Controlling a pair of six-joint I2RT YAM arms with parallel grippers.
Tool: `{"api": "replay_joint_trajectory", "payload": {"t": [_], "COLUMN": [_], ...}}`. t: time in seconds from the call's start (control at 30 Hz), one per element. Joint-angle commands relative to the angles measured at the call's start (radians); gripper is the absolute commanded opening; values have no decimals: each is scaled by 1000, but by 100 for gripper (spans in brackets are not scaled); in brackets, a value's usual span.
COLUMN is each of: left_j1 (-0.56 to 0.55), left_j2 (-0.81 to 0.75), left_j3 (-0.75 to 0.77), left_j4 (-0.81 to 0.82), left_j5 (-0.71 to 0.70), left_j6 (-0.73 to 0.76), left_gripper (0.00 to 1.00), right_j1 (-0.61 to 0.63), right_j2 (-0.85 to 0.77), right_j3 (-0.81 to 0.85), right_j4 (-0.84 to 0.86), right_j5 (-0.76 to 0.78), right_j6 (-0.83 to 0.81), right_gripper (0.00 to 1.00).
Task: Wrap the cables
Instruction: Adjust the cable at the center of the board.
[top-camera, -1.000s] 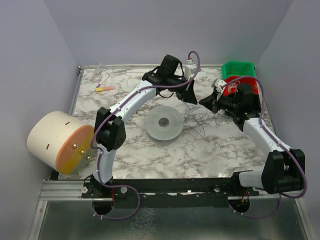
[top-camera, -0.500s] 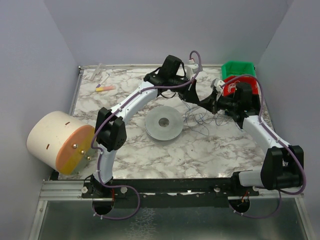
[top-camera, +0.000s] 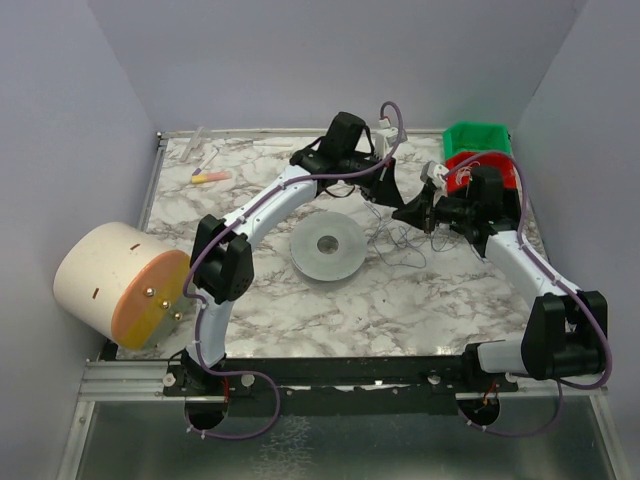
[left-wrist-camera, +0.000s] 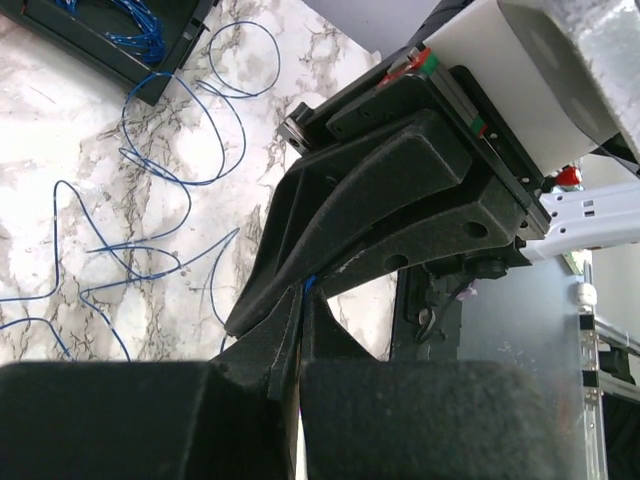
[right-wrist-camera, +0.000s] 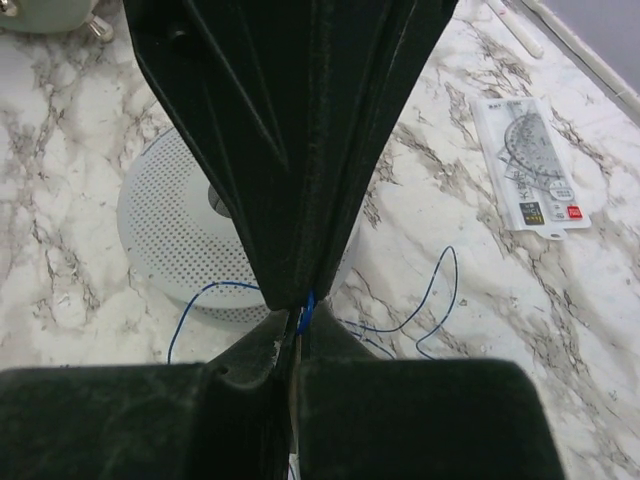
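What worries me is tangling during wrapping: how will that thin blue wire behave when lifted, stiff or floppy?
Probably floppy with a little spring: the wire lies in loose loops and kinks on the marble table rather than straight. It is likely very light, being so thin. It may well snag on itself when pulled, since several loops cross one another.

Marbled table (top-camera: 330, 300), plain lavender walls (top-camera: 300, 60)

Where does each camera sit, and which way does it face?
Top external: above and behind the bases, looking down on the marble table; both arms show.
Left wrist: rides that arm, looking past its own fingers at the right gripper.
Right wrist: rides that arm, looking past its own fingers at the left gripper and grey disc.
Both wrist views share the blue cable between fingertips.
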Motion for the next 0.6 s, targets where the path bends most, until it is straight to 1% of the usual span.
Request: {"api": "replay_joint_trajectory", "payload": {"t": [0.0,0.1,0.2,0.3,0.37,0.47,0.57], "left_j1": [-3,-3,-2,-3,-2,-1,2], "left_j2": [-41,-55,-69,-84,-89,-92,-90], "left_j3": [-27,-39,-57,-80,-88,-92,-90], "left_j4": [40,47,54,74,84,95,101], "left_j5": [-50,-63,-75,-81,-84,-82,-76], "left_j6": [-10,-9,-10,-20,-28,-41,-50], "left_gripper": [0,0,0,0,0,0,0], "right_j1": [6,4,-3,-16,-16,-17,-24], "right_j2": [1,14,32,46,43,35,32], "right_j3": [39,42,46,57,56,55,68], "right_j4": [-11,28,89,92,90,95,47], "right_j5": [-71,-73,-29,-47,-69,-107,-134], "right_j6": [28,104,214,254,258,267,230], "right_gripper": [1,0,1,1,6,8,16]}}
